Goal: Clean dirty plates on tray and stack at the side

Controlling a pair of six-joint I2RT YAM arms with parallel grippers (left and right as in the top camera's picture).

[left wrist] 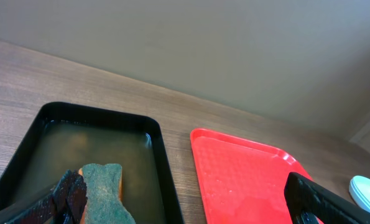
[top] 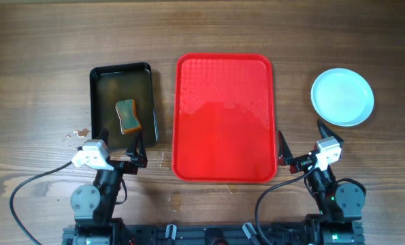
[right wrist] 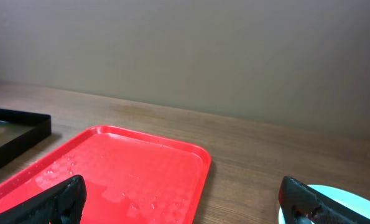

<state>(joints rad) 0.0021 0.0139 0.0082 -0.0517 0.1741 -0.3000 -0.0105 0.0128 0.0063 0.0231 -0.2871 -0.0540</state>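
Note:
The red tray [top: 224, 116] lies in the middle of the table, wet with water drops and with no plates on it. It also shows in the left wrist view [left wrist: 247, 174] and the right wrist view [right wrist: 116, 174]. The pale light-blue plates [top: 342, 96] sit stacked on the table to the tray's right; I cannot tell how many. An edge shows in the left wrist view [left wrist: 366, 190] and the right wrist view [right wrist: 352, 202]. My left gripper [top: 139, 152] is open and empty at the near left. My right gripper [top: 301, 146] is open and empty at the near right.
A smaller black tray [top: 96, 102] holding murky water stands left of the red tray, with a green and orange sponge [top: 127, 116] in it; the sponge shows in the left wrist view [left wrist: 107, 190]. Water spots lie on the wooden table [top: 73, 136] near the black tray.

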